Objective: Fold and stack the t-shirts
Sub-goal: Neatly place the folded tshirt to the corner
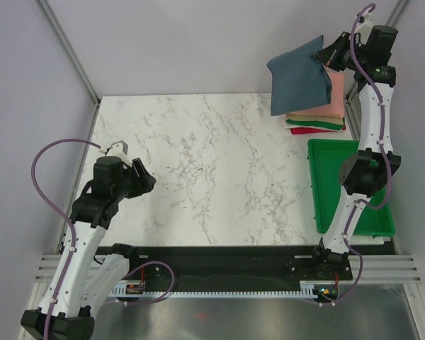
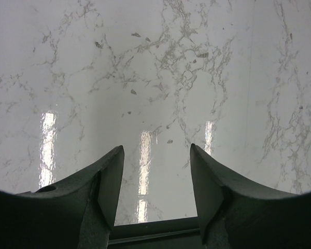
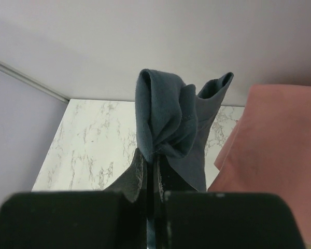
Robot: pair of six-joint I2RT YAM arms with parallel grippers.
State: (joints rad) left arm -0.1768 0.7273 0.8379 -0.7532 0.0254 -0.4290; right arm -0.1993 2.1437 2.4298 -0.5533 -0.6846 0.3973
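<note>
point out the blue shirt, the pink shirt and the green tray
blue shirt (image 1: 301, 81), top view, middle of the cloth
pink shirt (image 1: 335, 92), top view, uncovered right side
green tray (image 1: 326, 163), top view, bare far-left floor

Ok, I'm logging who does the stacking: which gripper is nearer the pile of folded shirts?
Right. The right gripper is raised at the pile, shut on the blue-grey shirt; the left gripper is open, far off at the left of the table.

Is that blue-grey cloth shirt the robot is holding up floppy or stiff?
Probably floppy: the slate blue-grey cloth t-shirt bunches into soft folds where the right gripper pinches it. Likely light too, since that one small pinch holds it up. It may sag or unfold when set down.
</note>
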